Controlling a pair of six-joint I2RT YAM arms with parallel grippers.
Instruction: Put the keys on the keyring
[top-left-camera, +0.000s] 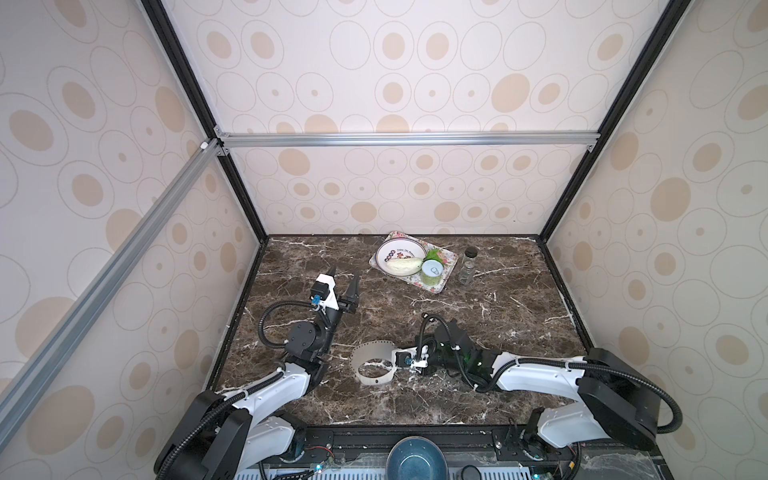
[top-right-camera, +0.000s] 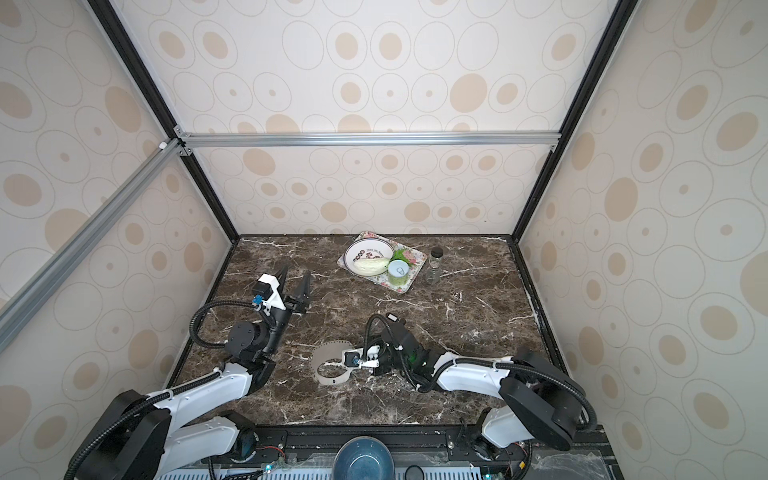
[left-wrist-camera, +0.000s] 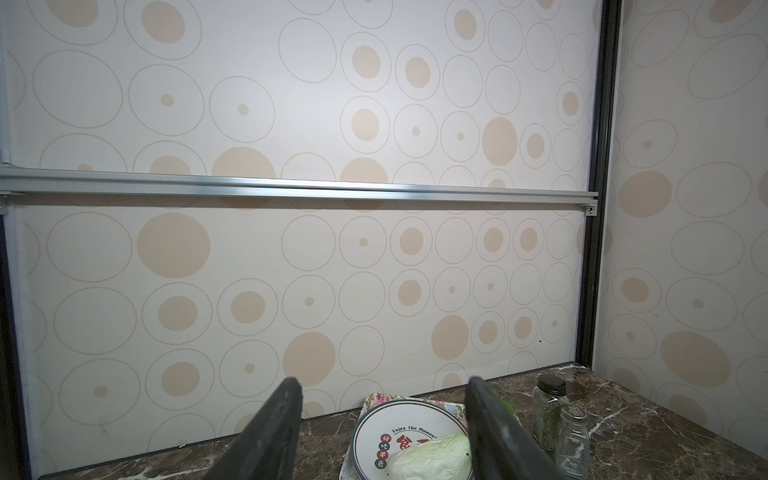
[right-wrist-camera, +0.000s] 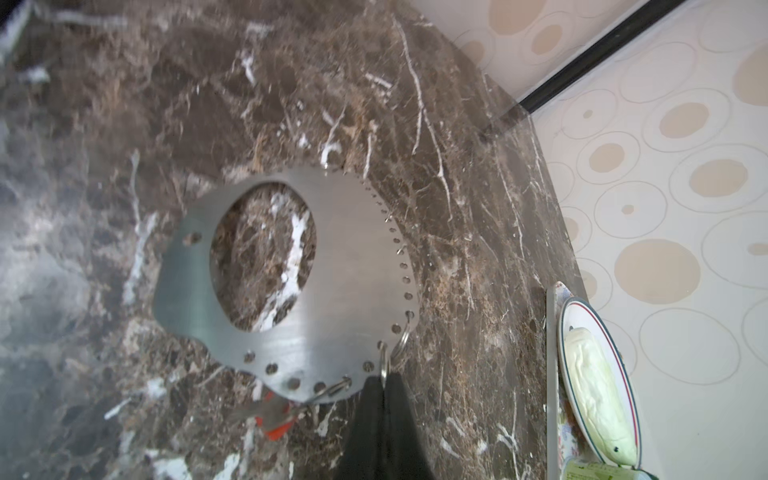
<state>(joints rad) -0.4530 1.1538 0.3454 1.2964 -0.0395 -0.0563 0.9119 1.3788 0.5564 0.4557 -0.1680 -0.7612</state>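
The keyring (right-wrist-camera: 340, 291), a flat grey metal oval with small holes along its rim, is held up off the marble table at the front middle in both top views (top-left-camera: 371, 353) (top-right-camera: 328, 353). My right gripper (right-wrist-camera: 384, 376) is at its rim, shut on a thin wire ring looped through a rim hole. One of the keys, with a red tag (right-wrist-camera: 276, 422), pokes out from under the plate edge beside the fingers (right-wrist-camera: 365, 415). My left gripper (top-left-camera: 345, 272) (left-wrist-camera: 383, 381) hangs open and empty over the left of the table, away from the keyring.
A floral tray (top-left-camera: 449, 264) at the back holds a white plate (top-left-camera: 390, 251), a pale vegetable (top-left-camera: 402, 266) and a green can (top-left-camera: 431, 272). Two glass jars (top-left-camera: 467, 266) stand right of it. A blue bowl (top-left-camera: 415, 457) sits at the front edge.
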